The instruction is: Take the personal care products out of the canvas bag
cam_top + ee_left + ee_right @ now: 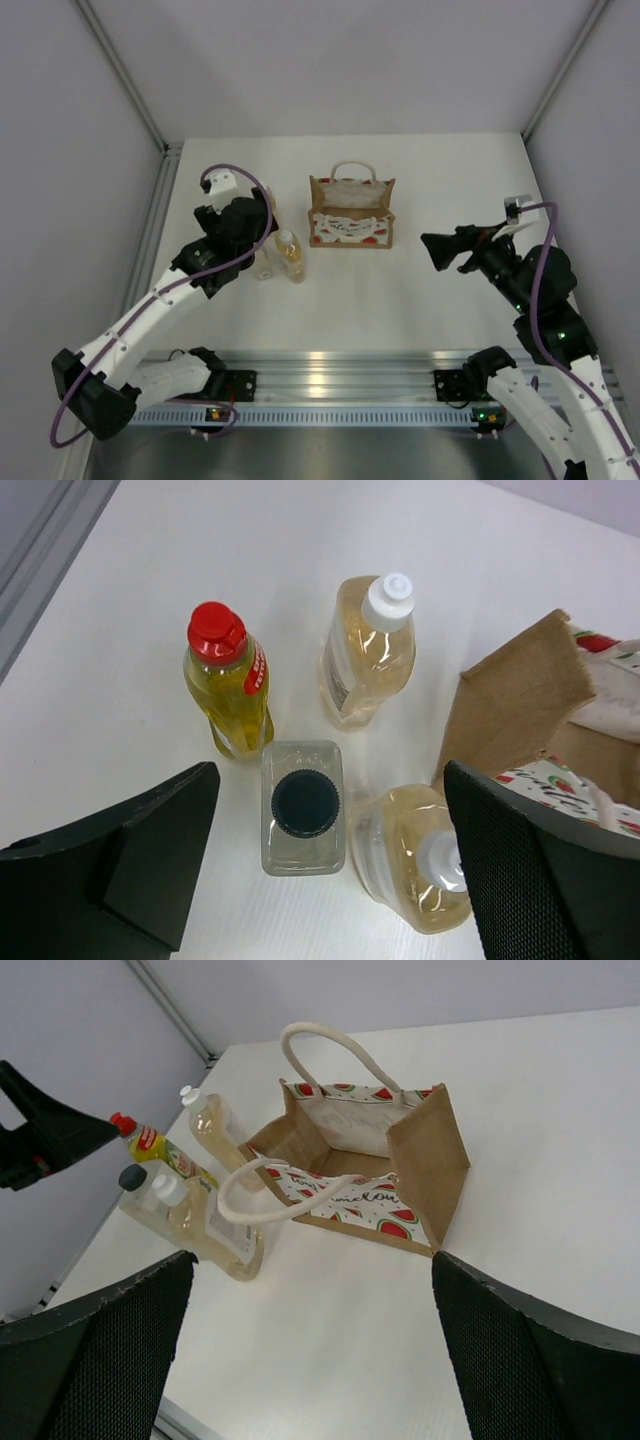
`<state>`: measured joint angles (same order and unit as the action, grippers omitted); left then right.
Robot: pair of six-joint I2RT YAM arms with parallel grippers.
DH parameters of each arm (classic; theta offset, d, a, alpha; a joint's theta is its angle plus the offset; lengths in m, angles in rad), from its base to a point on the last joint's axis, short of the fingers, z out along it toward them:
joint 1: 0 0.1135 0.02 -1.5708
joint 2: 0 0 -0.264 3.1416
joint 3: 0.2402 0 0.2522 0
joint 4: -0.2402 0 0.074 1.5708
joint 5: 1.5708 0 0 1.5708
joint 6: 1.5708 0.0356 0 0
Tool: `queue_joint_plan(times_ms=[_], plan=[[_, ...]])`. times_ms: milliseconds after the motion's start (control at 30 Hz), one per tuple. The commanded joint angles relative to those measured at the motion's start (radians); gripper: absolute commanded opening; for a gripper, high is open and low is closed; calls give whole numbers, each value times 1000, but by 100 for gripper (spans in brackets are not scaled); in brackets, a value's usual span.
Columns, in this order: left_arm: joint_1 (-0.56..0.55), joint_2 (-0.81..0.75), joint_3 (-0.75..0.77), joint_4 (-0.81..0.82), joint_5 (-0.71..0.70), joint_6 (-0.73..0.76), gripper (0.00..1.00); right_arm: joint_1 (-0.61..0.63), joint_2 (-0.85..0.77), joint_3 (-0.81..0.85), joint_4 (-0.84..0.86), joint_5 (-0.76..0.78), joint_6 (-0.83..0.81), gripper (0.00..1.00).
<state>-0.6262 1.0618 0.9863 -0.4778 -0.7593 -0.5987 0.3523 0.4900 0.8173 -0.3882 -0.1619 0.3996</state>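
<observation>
All four personal care products stand on the table left of the canvas bag [520,705]: a yellow bottle with a red top [228,685], an amber bottle with a white cap [368,650], a pale bottle with a dark cap [304,805] and a second amber bottle [415,855] next to the bag's side. My left gripper [325,880] is open and empty above the pale bottle. The bag [365,1175] stands open with white handles, and its inside looks empty. My right gripper [315,1360] is open and empty, right of the bag and off the table.
In the top view the bag [350,212] sits at the table's middle back, with an amber bottle [290,256] to its left by my left gripper [256,236]. My right gripper [432,250] hovers right of it. Grey walls enclose the table.
</observation>
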Motion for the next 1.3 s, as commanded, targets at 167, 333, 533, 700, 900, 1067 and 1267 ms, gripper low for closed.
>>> queue_joint_plan(times_ms=[167, 333, 533, 700, 900, 1067, 1267], plan=[[13, -28, 210, -254, -18, 31, 98, 7, 6, 28, -77, 292, -76, 100], [78, -83, 278, -350, 23, 60, 99, 5, -20, 31, -135, 415, -105, 99], [94, -232, 246, -424, 28, 132, 99, 5, -31, 77, -257, 530, -154, 99], [94, -408, 163, -453, 15, 188, 99, 10, -31, 128, -324, 571, -186, 99], [92, -586, 121, -479, 72, 252, 99, 11, -42, 172, -394, 621, -196, 99], [92, -634, 135, -545, 74, 260, 99, 14, -71, 213, -442, 650, -219, 99], [91, -648, 138, -556, 83, 252, 99, 14, -142, 181, -465, 639, -235, 99]])
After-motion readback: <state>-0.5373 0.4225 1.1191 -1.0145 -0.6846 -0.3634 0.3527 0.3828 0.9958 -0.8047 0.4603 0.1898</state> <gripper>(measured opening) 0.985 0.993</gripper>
